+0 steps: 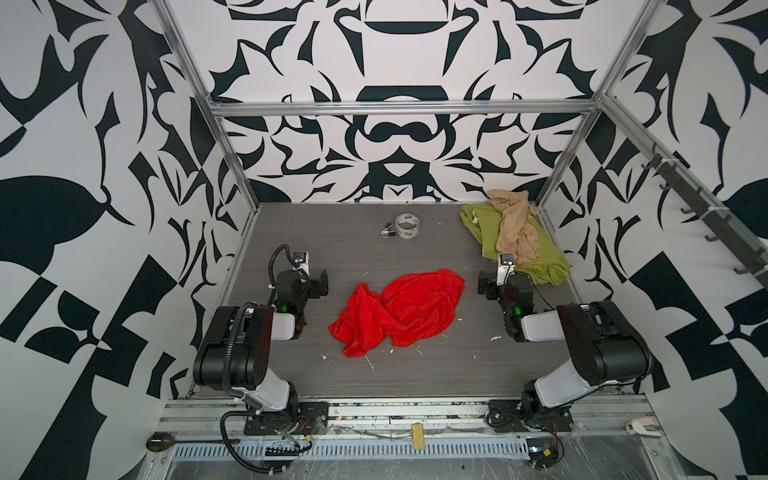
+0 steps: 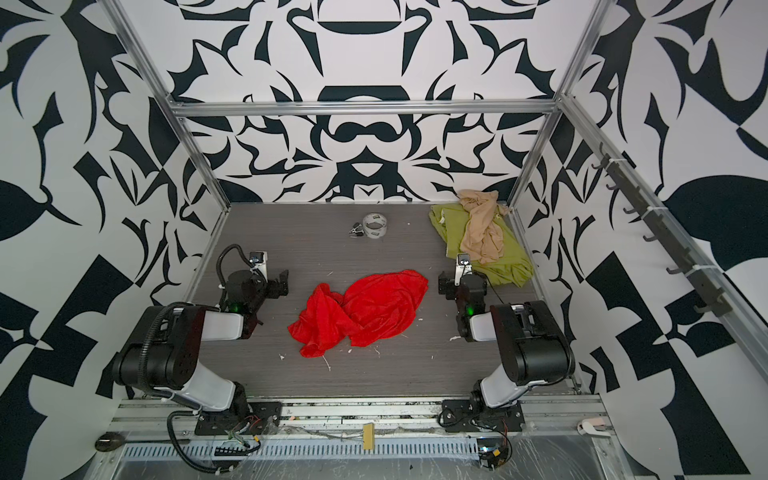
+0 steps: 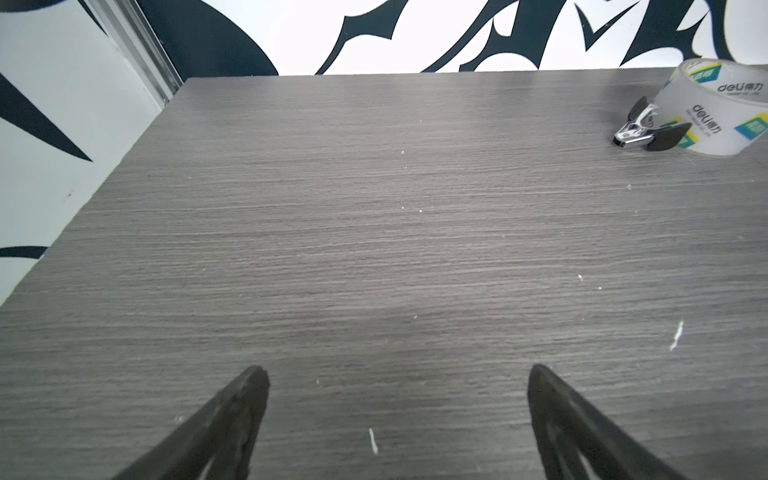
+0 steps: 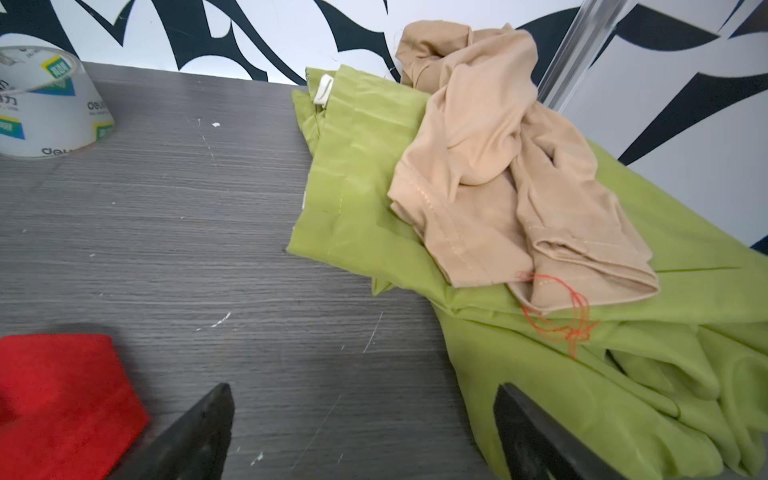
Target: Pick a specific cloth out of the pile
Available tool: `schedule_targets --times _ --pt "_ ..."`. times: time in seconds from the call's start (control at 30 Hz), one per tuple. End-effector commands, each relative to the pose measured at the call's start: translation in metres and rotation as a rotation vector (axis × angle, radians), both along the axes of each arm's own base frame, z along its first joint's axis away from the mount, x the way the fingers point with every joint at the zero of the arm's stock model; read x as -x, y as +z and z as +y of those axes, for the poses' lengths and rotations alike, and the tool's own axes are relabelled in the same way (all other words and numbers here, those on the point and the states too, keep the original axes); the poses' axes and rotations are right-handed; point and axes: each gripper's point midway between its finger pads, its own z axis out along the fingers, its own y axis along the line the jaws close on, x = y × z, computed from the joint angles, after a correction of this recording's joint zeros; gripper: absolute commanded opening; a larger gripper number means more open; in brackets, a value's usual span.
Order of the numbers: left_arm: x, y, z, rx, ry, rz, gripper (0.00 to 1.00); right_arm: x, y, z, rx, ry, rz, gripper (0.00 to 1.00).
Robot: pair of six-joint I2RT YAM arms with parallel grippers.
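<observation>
**Top views.** Nearest the lens are the arm bases [image 1: 272, 411], with both arms folded back. The left gripper [image 1: 318, 282] and right gripper [image 1: 484, 284] sit on the near side of the tape [image 1: 406, 224], one off to each side of it, and both are empty. The cloth [image 1: 407, 307], red and crumpled, lies on the table [image 1: 415, 374] straight to the near side of the tape and well apart from it. It touches neither gripper. The pile [image 1: 515, 237], tan over green, lies to the right of the tape in the far corner. Both top views agree. The cloth is clear of the pile, so the pick looks done.

**Left wrist.** The fingers [image 3: 232, 415] are spread wide over bare table with nothing between them. A clip [image 3: 640, 133] touches the tape.

**Right wrist.** The jaws are wide and empty. One finger [image 4: 536, 436] hangs over the near fold of the green cloth [image 4: 365, 187]. The cloth's corner lies just beside the other finger. A red thread [image 4: 561, 316] lies across the tan cloth [image 4: 490, 166] and the green.

**Risks (judgement).**
- If the right gripper drops or closes here, it catches green fabric and drags the pile toward the cloth.
- A sweep to the near side of the tape could snag the thin cloth's corner and carry it back to the pile.
- The thread could hook a fingertip.
</observation>
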Motion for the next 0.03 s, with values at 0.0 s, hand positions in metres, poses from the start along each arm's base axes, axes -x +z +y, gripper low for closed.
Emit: schedule_targets --times 0.0 --pt "-0.0006 0.0064 -0.0009 0.016 -0.006 -0.032 1.0 -0.0023 0.0096 0.0053 -0.019 0.024 -0.031 1.0"
